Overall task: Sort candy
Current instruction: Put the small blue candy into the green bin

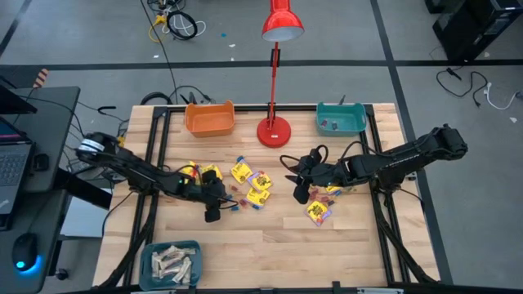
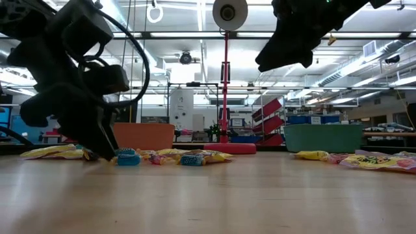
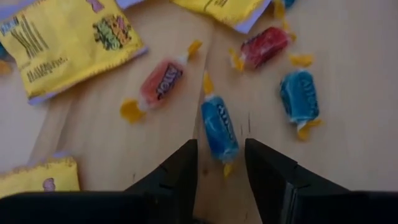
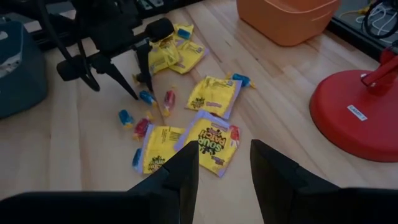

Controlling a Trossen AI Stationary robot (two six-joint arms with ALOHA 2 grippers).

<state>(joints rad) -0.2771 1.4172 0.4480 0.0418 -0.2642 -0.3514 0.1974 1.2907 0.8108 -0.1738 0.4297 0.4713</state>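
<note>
A blue twist-wrapped candy (image 3: pixel 219 128) is seen lying flat on the pale wooden table (image 1: pixel 278 237), its long axis pointing straight away from the left gripper (image 3: pixel 221 167), with one yellow twisted end lying in the gap between the dark fingertips. The left gripper's fingers are spread, with the sweet lying on the wood between them rather than pinched. A second blue piece (image 3: pixel 299 98), a red piece (image 3: pixel 265 46) and an orange-red piece (image 3: pixel 160 82) are scattered just beyond, each in glossy crinkled wrap with yellow twisted ends; flat yellow square packets (image 3: pixel 65 42) with dark print lie nearby. The right gripper (image 4: pixel 222 163) is held above more yellow packets (image 4: pixel 209 142), well apart from them, its fingers spread and nothing between them.
</note>
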